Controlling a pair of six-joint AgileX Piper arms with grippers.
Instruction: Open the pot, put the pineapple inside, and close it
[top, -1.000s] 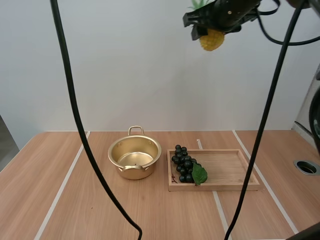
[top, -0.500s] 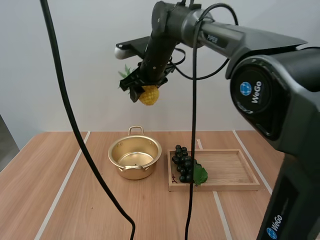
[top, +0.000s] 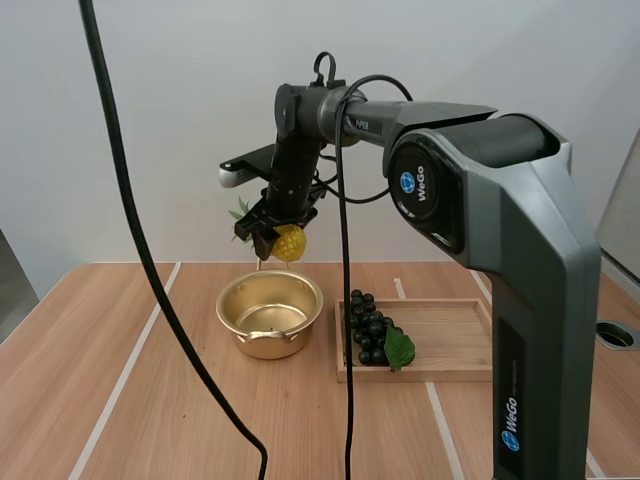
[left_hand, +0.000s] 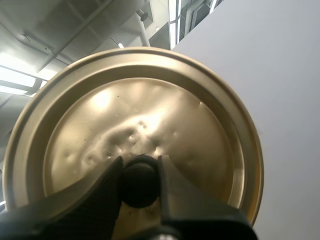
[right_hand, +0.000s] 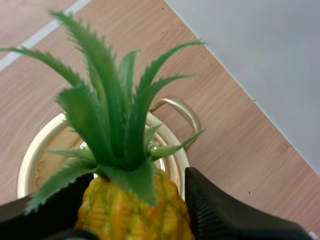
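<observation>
The open golden pot (top: 270, 315) stands on the table, left of the wooden tray (top: 455, 340). My right gripper (top: 268, 232) hangs just above the pot's far rim, shut on a yellow pineapple (top: 291, 243) with green leaves. In the right wrist view the pineapple (right_hand: 132, 207) sits pinched between my right gripper's (right_hand: 135, 215) black fingers (right_hand: 215, 210), its leaves spread over the pot (right_hand: 37, 150) below. My left gripper (left_hand: 140, 181) is shut on the dark knob (left_hand: 140, 184) of the golden lid (left_hand: 150, 115), held up off the table.
A bunch of dark grapes (top: 370, 333) with a green leaf lies at the left end of the tray. The right arm's large grey body stands over the table's right side. White lines cross the wooden tabletop (top: 120, 400).
My right gripper has carried the pineapple down and leftward, from high at the upper right to just above the pot. The pot, tray and grapes have not moved.
</observation>
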